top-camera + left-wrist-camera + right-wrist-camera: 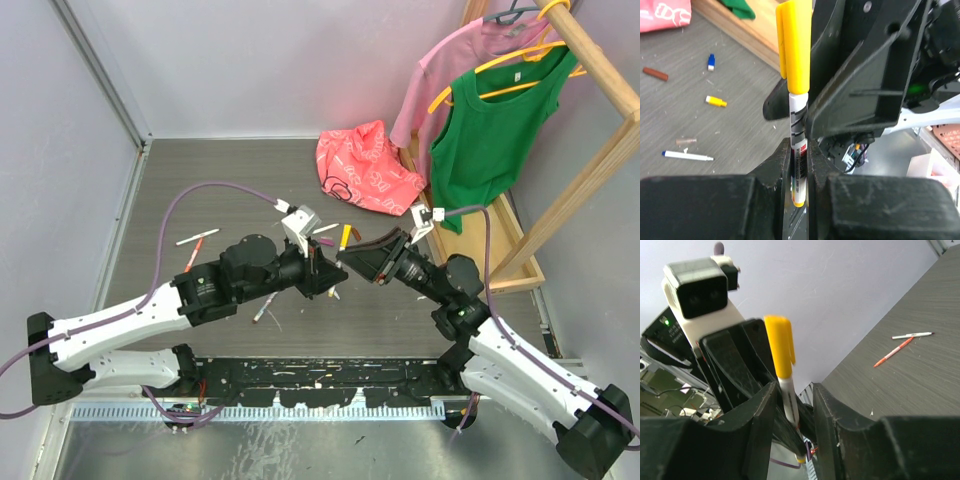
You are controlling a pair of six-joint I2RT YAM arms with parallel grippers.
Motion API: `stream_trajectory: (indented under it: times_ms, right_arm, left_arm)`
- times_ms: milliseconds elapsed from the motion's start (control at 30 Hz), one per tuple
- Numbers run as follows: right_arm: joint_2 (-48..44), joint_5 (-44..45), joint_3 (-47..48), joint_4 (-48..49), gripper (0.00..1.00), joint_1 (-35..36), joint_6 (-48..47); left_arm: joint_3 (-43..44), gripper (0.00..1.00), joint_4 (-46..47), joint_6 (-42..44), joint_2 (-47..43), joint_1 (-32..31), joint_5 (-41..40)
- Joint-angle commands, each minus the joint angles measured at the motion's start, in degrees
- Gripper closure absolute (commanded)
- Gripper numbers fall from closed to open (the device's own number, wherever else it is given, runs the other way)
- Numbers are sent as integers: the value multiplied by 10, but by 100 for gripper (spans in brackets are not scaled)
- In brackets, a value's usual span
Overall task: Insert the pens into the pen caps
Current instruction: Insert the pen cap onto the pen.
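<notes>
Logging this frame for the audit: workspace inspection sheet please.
Surface: dark wood-grain table, white flecks.
Job's things: yellow-capped pen tilted in left hand; loose pen, blue cap, yellow cap, dark red cap lying on table.
Clutter: pink bag at far edge.
Hands: left hand shut on the pen; right hand open, fingers either side of it.
Cables: purple cables arch off both wrists, above the table.
Surroundings: wooden rack with pink shirt and green top at right; grey walls.

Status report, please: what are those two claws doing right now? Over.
Left gripper shut on pen. Yellow cap seated on its tip. Right gripper open, jaws either side of pen. Nothing blocking.
</notes>
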Motion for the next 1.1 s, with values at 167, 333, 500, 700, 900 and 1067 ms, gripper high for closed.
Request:
stream_trajectory:
  times_ms: [167, 333, 500, 700, 900, 1067]
  right_arm:
    - [-34, 5, 25, -33, 52, 5, -33]
    - [-62, 46, 58, -109, 48, 5, -69]
    - [-71, 81, 85, -139, 40, 5, -78]
    - [-27, 59, 155, -185, 38, 5, -117]
    - [7, 74, 182, -168, 38, 5, -112]
    - [37, 84, 199, -157, 38, 5, -100]
  left_arm:
    - [4, 100, 50, 6, -33, 2, -17]
    - [-5, 100, 24, 15, -51, 2, -8]
    - [8, 100, -29, 30, -60, 2, -6]
    - [4, 100, -42, 26, -89, 2, -56]
    - [7, 100, -76, 34, -110, 1, -85]
    - [24, 100, -116, 35, -101, 2, -89]
